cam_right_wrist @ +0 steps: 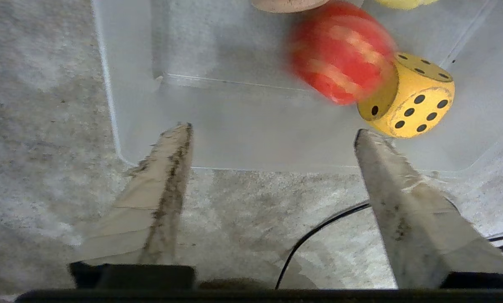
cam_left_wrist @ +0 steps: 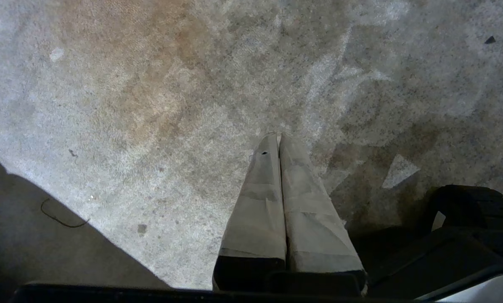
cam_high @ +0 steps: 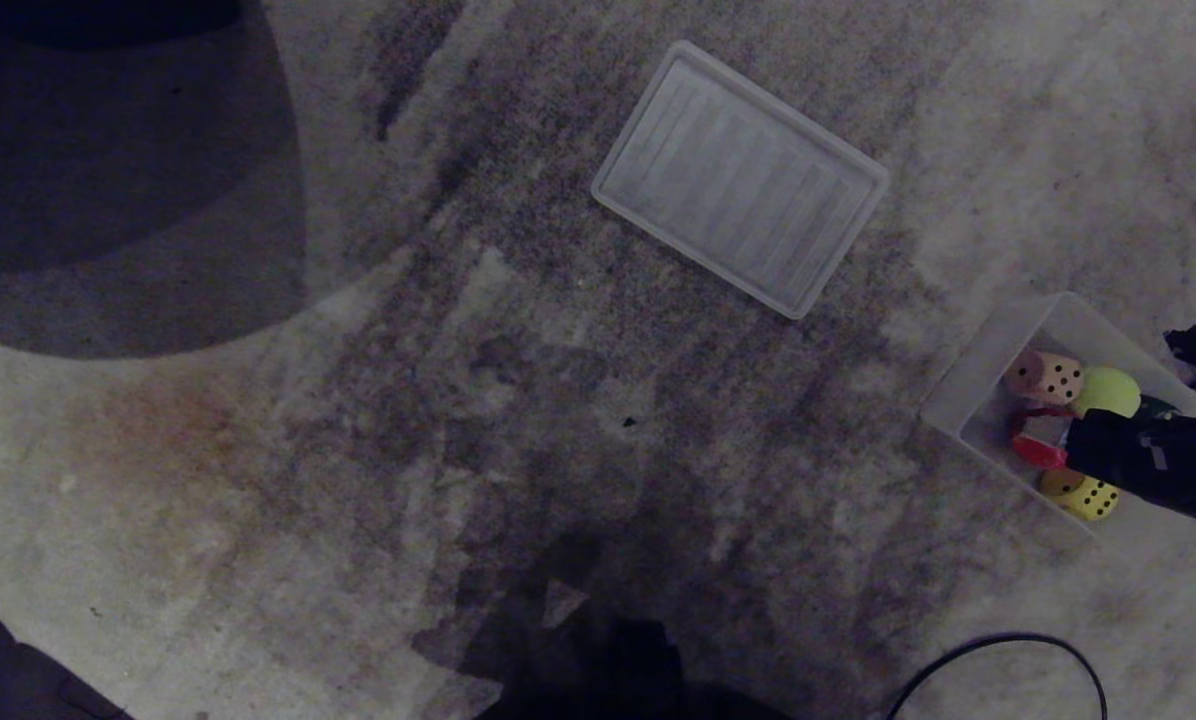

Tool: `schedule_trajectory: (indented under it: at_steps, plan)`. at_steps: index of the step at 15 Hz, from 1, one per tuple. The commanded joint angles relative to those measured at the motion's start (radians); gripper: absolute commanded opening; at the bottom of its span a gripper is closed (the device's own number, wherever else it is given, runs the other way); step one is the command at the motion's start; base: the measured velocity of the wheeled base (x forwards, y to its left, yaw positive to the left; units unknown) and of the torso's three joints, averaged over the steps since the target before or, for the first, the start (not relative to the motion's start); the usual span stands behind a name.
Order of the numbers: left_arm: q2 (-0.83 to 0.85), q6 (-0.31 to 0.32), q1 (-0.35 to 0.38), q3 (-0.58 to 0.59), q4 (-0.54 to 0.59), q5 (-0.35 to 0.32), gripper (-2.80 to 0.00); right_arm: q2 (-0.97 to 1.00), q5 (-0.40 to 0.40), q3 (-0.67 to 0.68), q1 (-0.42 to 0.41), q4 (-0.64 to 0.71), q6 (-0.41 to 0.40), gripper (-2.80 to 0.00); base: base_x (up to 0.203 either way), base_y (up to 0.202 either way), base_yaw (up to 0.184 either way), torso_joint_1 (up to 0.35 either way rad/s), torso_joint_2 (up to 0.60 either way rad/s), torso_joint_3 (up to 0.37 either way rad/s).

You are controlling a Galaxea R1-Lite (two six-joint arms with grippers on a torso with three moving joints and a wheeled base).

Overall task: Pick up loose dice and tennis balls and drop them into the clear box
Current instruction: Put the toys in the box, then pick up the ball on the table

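Observation:
The clear box (cam_high: 976, 372) stands on the carpet at the far right. Inside lie a beige die (cam_high: 1044, 377), a tennis ball (cam_high: 1108, 391), a red die (cam_high: 1038, 450), a yellow die (cam_high: 1083, 495) and a sliver of a dark green die (cam_high: 1156, 407). My right gripper (cam_right_wrist: 272, 130) hangs over the box's near edge (cam_right_wrist: 129, 84), open, with nothing between its fingers. Beyond its tips the red die (cam_right_wrist: 342, 52) shows blurred inside the box, against the yellow die (cam_right_wrist: 407, 101). My left gripper (cam_left_wrist: 279, 135) is shut and empty over bare carpet.
A flat ribbed translucent panel (cam_high: 743, 180) lies on the carpet beyond the middle. A black cable (cam_high: 998, 650) curls on the floor near the box, and the same cable (cam_right_wrist: 319, 229) runs under my right gripper. A dark shadow covers the far left corner.

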Motion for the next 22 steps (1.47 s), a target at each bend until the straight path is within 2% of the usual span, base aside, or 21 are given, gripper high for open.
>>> schedule_trajectory:
  at_steps: [1, 6, 11, 15, 17, 19, 21, 22]
  plan:
    - [0.002, -0.001, 0.0, 0.002, 0.0, 0.0, -2.8, -0.074, 0.003, 0.02, 0.008, 0.001, -0.004, -2.8, 0.0, 0.0, 0.0, 0.0, 0.0, 0.0]
    - [0.002, -0.001, 0.0, 0.002, 0.0, 0.0, -2.8, -0.353, -0.013, 0.124, 0.077, 0.096, -0.036, -2.8, 0.0, 0.0, 0.0, 0.0, 0.0, 0.0]
    - [0.002, -0.001, 0.0, 0.002, 0.0, 0.0, -2.8, -0.795, -0.025, 0.173, 0.102, 0.469, -0.044, -2.8, 0.0, 0.0, 0.0, 0.0, 0.0, 0.0]
    - [0.002, -0.001, 0.0, 0.002, 0.0, 0.0, -2.8, -1.132, -0.026, 0.236, 0.105, 0.66, -0.046, -2.8, 0.0, 0.0, 0.0, 0.0, 0.0, 0.0]
    - [0.002, -0.002, 0.0, 0.002, 0.0, 0.0, -2.8, -1.248, -0.028, 0.282, 0.106, 0.704, -0.062, -2.8, 0.0, 0.0, 0.0, 0.0, 0.0, 0.0]
    - [0.002, -0.001, 0.0, 0.002, 0.0, 0.0, -2.8, -1.262, -0.039, 0.364, 0.106, 0.651, -0.087, -2.8, 0.0, 0.0, 0.0, 0.0, 0.0, 0.0]
    - [0.002, -0.001, 0.0, 0.002, 0.0, 0.0, -2.8, -1.26, -0.052, 0.427, 0.107, 0.624, -0.199, -2.8, 0.0, 0.0, 0.0, 0.0, 0.0, 0.0]
    - [0.002, -0.001, 0.0, 0.002, 0.0, 0.0, -2.8, -1.26, -0.055, 0.466, 0.107, 0.62, -0.211, -2.8, 0.0, 0.0, 0.0, 0.0, 0.0, 0.0]
